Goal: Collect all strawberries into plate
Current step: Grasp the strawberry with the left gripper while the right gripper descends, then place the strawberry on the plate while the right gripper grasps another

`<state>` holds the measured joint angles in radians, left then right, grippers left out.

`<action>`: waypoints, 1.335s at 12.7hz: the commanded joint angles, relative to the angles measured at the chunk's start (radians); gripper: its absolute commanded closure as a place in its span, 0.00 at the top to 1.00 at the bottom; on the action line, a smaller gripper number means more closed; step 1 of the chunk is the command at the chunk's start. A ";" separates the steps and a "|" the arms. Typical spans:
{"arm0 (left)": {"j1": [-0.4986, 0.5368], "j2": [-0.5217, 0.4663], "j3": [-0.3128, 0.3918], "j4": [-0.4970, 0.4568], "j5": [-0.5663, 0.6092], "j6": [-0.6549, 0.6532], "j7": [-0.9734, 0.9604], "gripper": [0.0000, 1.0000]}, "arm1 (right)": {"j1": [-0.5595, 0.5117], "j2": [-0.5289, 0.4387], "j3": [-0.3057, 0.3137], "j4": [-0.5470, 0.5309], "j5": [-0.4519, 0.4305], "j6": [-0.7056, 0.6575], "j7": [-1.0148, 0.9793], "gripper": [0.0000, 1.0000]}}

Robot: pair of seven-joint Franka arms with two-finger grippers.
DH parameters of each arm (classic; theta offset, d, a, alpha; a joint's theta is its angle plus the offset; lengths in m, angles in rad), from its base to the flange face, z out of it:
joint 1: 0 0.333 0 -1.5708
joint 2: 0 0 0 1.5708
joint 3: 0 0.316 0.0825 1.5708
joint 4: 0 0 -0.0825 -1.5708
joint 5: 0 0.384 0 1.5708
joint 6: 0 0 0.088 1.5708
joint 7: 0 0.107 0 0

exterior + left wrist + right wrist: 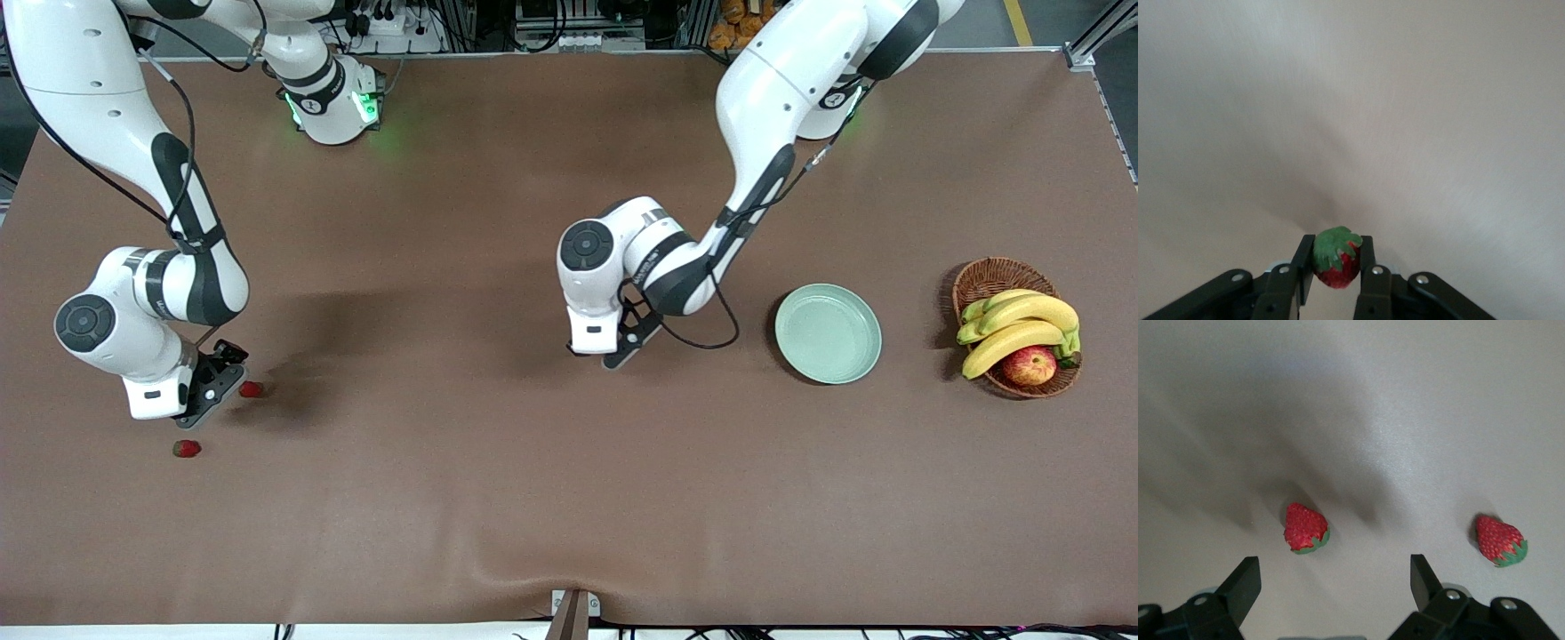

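Observation:
My left gripper point(1336, 259) is shut on one strawberry point(1336, 267), red with a green cap, pinched between the two black fingers. In the front view this gripper point(618, 354) hangs over the middle of the table, and the berry it holds is hidden there. The pale green plate point(827, 333) lies bare, toward the left arm's end. Two more strawberries point(251, 388) point(186, 448) lie on the brown cloth at the right arm's end. My right gripper point(210, 391) is low beside them, open, with nothing between its fingers point(1333, 572). Its wrist view shows both berries point(1306, 528) point(1499, 541) just ahead of the fingertips.
A brown wicker basket point(987, 271) with bananas point(1018, 324) and a red-yellow apple point(1029, 364) stands past the plate at the left arm's end. A brown cloth point(498, 498) covers the whole table.

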<state>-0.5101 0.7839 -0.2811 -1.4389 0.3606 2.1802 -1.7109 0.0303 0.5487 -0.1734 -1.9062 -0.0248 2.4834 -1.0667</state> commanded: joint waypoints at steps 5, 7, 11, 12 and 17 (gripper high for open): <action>0.410 -0.277 -0.194 -0.263 -0.014 -0.043 0.313 0.00 | -0.003 0.034 0.017 -0.022 0.005 0.081 -0.110 1.00; 0.594 -0.311 -0.297 -0.343 -0.014 -0.043 0.445 0.00 | -0.004 0.040 0.017 -0.022 0.006 0.081 -0.105 1.00; 0.846 -0.311 -0.397 -0.471 0.003 -0.043 0.722 0.00 | -0.003 0.046 0.018 -0.022 0.008 0.083 -0.104 1.00; 0.892 -0.305 -0.397 -0.494 0.003 -0.039 0.794 0.00 | -0.003 0.053 0.018 -0.021 0.008 0.083 -0.104 1.00; 0.993 -0.256 -0.391 -0.557 0.055 0.032 0.947 0.00 | -0.001 0.060 0.020 -0.014 0.008 0.086 -0.102 1.00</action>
<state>0.4678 0.5142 -0.6573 -1.9603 0.3666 2.1644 -0.7702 0.0351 0.6030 -0.1553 -1.9062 -0.0264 2.4930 -1.0777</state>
